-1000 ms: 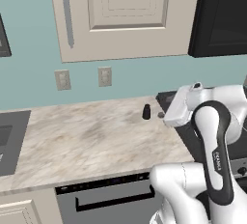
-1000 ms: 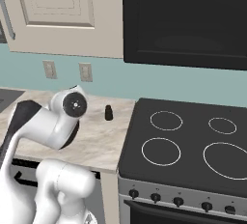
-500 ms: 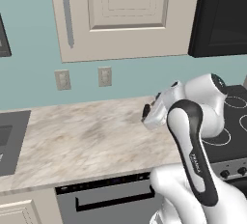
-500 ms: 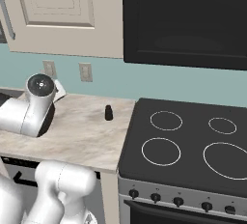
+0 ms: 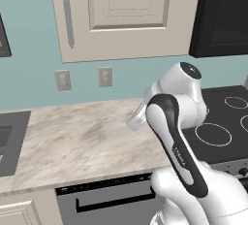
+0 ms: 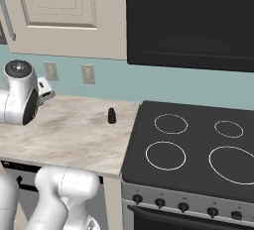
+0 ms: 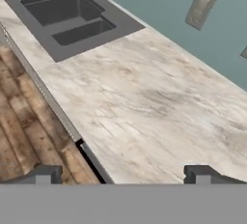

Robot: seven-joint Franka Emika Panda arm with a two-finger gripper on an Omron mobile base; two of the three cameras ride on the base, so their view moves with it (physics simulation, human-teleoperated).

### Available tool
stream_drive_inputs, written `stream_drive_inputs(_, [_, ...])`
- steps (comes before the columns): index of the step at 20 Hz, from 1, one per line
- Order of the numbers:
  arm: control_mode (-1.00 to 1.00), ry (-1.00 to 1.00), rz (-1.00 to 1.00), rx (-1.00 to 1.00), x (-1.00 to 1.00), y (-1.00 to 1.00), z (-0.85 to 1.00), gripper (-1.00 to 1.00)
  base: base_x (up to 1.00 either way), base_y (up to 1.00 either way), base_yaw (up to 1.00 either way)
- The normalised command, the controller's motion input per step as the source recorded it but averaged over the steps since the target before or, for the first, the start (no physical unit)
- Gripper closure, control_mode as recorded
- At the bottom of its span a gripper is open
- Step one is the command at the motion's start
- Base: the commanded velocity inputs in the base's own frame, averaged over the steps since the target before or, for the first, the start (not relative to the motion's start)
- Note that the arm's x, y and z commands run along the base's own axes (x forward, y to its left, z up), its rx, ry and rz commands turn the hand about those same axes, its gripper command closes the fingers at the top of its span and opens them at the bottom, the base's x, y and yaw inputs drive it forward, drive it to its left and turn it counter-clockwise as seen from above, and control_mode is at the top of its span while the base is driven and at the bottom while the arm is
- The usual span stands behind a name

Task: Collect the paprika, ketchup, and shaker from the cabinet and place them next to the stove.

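Shaker (image 6: 112, 116) on counter (image 6: 74, 130) beside stove (image 6: 193, 144) | cabinet (image 5: 121, 15) door closed

Your gripper (image 7: 123, 175) has swung left, away from the shaker (image 6: 112, 116), toward the worktop's (image 5: 82, 141) sink-side edge.

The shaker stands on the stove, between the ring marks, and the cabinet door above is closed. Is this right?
Not quite. In the right base view the shaker stands on the counter, beside the stove, not on it. The cabinet door is indeed closed.
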Motion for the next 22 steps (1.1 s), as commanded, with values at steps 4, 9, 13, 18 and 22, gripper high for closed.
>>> stream_drive_inputs(4, [-1.0,0.15,-0.03,-0.07,0.0,0.37,0.0,-1.0,0.0,0.0,0.0])
stream_drive_inputs(9, [-1.0,0.13,-0.03,-0.08,-0.01,0.37,0.0,-1.0,0.0,0.0,0.0])
stream_drive_inputs(13, [-1.0,0.12,-0.03,-0.07,0.0,0.36,0.0,-1.0,0.0,0.0,0.0])
stream_drive_inputs(18, [-1.0,0.11,-0.02,-0.08,0.0,0.38,0.0,-1.0,0.0,0.0,0.0])
stream_drive_inputs(22, [-1.0,0.13,-0.02,-0.1,0.0,0.46,0.0,-1.0,0.0,0.0,0.0])
